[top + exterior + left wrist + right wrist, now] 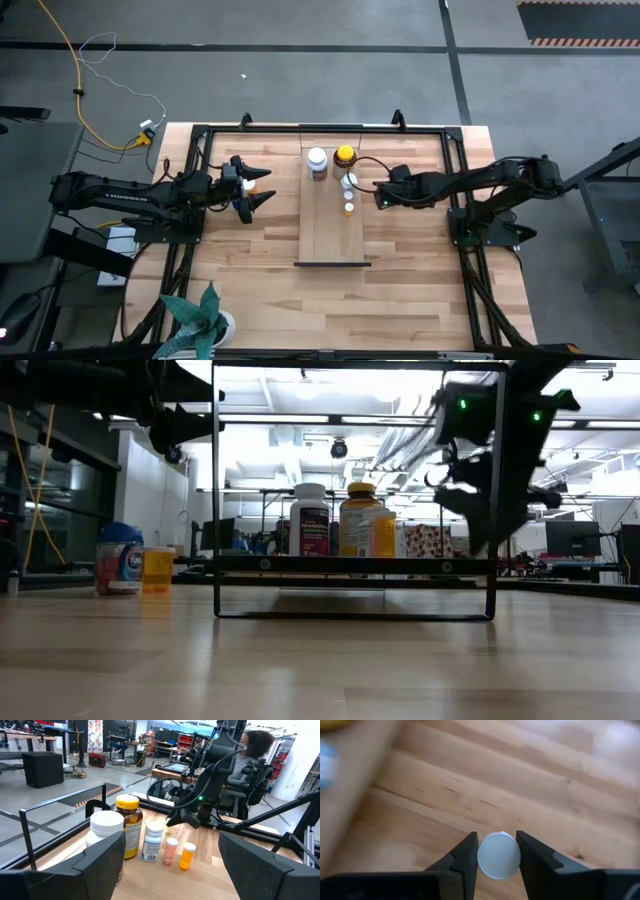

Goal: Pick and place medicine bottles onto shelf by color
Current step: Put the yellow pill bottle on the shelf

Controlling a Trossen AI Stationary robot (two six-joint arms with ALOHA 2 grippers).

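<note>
The shelf [333,225] lies along the middle of the table. At its far end stand a large white bottle [105,827], an amber bottle with a yellow cap [128,820], a small white bottle [152,841] and two tiny orange ones [180,854]. My right gripper [496,836] slants down beside the shelf's right edge [378,196], shut on a white-capped bottle [498,856] whose body is hidden under its cap. My left gripper [262,187] waits open, left of the shelf. My right gripper pinches the round white cap [492,862] of the small bottle between its two fingers, one on each side of the cap's rim. The fingers slant down at it from the table's right side. Whether the bottle stands on the table or hangs clear, I cannot tell.
A blue-capped bottle [120,558] and an orange bottle [157,570] stand on the table to the left. A black frame [200,140] runs along the table's sides and far edge. A potted plant [200,320] sits at the near left corner. A person [255,750] sits beyond the table.
</note>
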